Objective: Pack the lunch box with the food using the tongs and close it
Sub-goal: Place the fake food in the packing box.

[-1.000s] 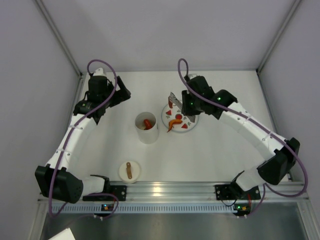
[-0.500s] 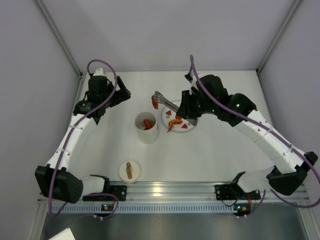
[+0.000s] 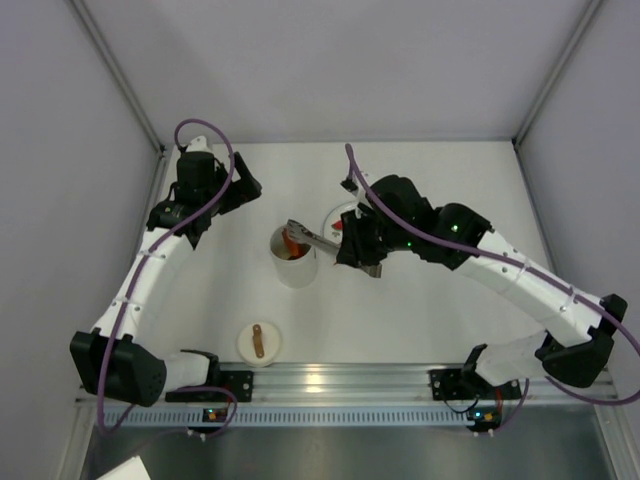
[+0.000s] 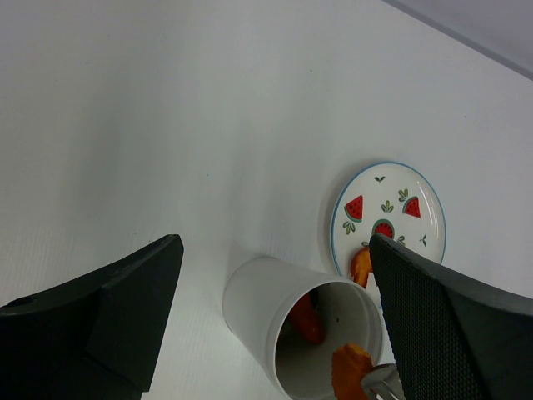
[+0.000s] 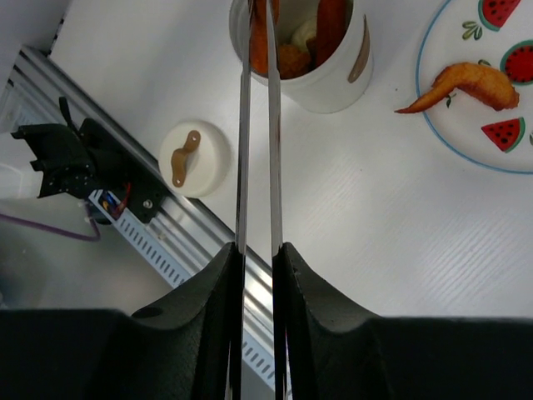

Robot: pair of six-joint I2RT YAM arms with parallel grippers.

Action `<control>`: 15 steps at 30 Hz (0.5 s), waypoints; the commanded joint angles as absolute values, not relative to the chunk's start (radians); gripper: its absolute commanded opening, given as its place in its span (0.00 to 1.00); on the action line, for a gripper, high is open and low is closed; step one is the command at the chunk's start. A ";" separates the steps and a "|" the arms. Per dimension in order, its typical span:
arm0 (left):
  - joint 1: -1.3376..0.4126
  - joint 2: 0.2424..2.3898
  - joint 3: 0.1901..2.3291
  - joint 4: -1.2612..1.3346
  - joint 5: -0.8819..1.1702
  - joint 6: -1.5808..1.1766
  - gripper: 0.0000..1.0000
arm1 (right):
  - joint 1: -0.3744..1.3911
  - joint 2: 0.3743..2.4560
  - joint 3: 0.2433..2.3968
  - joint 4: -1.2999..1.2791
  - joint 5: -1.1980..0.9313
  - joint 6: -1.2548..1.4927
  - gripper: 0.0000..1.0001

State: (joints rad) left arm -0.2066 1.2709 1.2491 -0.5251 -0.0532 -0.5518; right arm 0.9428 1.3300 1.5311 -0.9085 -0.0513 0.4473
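Note:
The lunch box (image 3: 294,258) is a white cup standing open, with red and orange strips inside (image 4: 306,321) and a beige ball (image 5: 304,33). My right gripper (image 3: 352,245) (image 5: 258,254) is shut on the tongs (image 3: 312,237) (image 5: 242,125). The tongs' tips pinch an orange piece (image 4: 350,371) (image 5: 261,46) just over the cup's mouth. One orange strip (image 5: 466,82) lies on the watermelon plate (image 5: 454,133) (image 4: 416,179). My left gripper (image 3: 238,190) (image 4: 275,246) hangs open behind and left of the cup, holding nothing.
The round white lid (image 3: 259,342) (image 5: 196,158) with its brown strap lies near the front edge, left of centre. An aluminium rail (image 3: 330,380) runs along the front. My right arm covers most of the plate (image 3: 338,214) in the top view. White walls close in the table.
My right arm has swung left from the plate to the cup, carrying an orange piece in the tongs. The left arm has not moved.

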 commanded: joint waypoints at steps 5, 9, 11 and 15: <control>-0.210 1.281 1.266 -0.522 -0.061 -0.557 0.99 | 0.960 1.325 1.512 -0.894 -0.015 0.460 0.29; -0.210 1.282 1.269 -0.523 -0.063 -0.555 0.99 | 0.960 1.342 1.525 -0.896 0.000 0.454 0.34; -0.210 1.281 1.269 -0.523 -0.064 -0.554 0.99 | 0.960 1.350 1.537 -0.900 0.040 0.454 0.39; -0.210 1.281 1.269 -0.523 -0.066 -0.554 0.99 | 0.954 1.353 1.566 -0.939 0.127 0.448 0.41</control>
State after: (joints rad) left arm -0.2066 1.2762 1.2491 -0.5255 -0.0532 -0.5518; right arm 0.9466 1.3537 1.5063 -0.9176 0.0406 0.4484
